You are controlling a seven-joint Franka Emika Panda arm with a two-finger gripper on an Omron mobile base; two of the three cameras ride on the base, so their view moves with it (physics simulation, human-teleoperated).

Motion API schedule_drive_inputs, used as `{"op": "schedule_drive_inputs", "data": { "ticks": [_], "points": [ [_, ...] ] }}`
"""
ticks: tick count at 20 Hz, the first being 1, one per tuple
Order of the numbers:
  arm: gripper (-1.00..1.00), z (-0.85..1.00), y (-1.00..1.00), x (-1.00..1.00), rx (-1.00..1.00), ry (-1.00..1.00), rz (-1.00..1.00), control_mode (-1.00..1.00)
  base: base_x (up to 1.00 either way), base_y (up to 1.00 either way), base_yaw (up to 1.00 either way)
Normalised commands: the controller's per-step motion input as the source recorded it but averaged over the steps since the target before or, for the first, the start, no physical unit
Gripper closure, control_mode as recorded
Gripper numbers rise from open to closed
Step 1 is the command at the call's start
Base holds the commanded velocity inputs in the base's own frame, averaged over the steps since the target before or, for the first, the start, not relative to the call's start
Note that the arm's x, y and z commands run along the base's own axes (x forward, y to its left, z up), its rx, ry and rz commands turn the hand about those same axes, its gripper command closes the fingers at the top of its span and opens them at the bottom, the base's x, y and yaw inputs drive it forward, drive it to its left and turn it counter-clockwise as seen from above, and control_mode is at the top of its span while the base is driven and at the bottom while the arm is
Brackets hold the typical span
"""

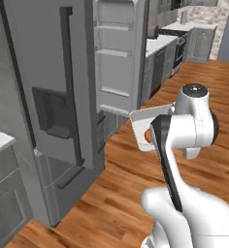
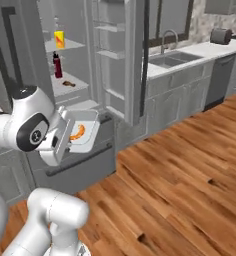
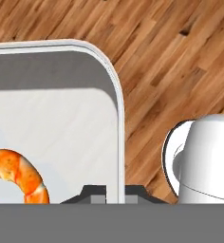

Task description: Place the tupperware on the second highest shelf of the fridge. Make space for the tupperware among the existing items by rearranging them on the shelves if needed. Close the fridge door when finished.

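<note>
The fridge [image 1: 48, 111] is the biggest thing here, a tall grey unit; its door with the dark dispenser recess is open, and the fridge door [image 2: 122, 55] next to it stands open too, with shelf bins on its inner face. Inside, the shelves [image 2: 70, 82] are pale grey panels; a yellow cup [image 2: 59, 39] stands on a higher one, a dark red bottle [image 2: 57, 65] stands on the one below, and a small brown thing lies just beside the bottle. To the right of the open doors runs a grey counter [image 2: 190, 57] with a sink, and the wooden floor [image 2: 180, 170] is under everything. The tupperware [image 2: 82, 131] is in the air in front of the fridge's lower drawers, about level, so that its open side faces up, with an orange shrimp [image 3: 19, 173] inside it. The gripper [image 3: 111, 192] has its fingers narrow, pinched on the rim of the tupperware, one tip at each side of the wall.
</note>
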Motion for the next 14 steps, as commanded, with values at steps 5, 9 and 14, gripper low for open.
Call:
{"op": "schedule_drive_inputs", "data": {
  "ticks": [5, 9, 14],
  "points": [
    [1.0, 0.0, 0.0, 0.0, 0.0, 0.0, 0.0, 1.0, 0.61, -0.62, 0.62],
    [1.0, 0.0, 0.0, 0.0, 0.0, 0.0, 0.0, 1.0, 0.53, -0.55, 0.67],
    [1.0, 0.0, 0.0, 0.0, 0.0, 0.0, 0.0, 1.0, 0.41, -0.69, 0.63]
  ]
}}
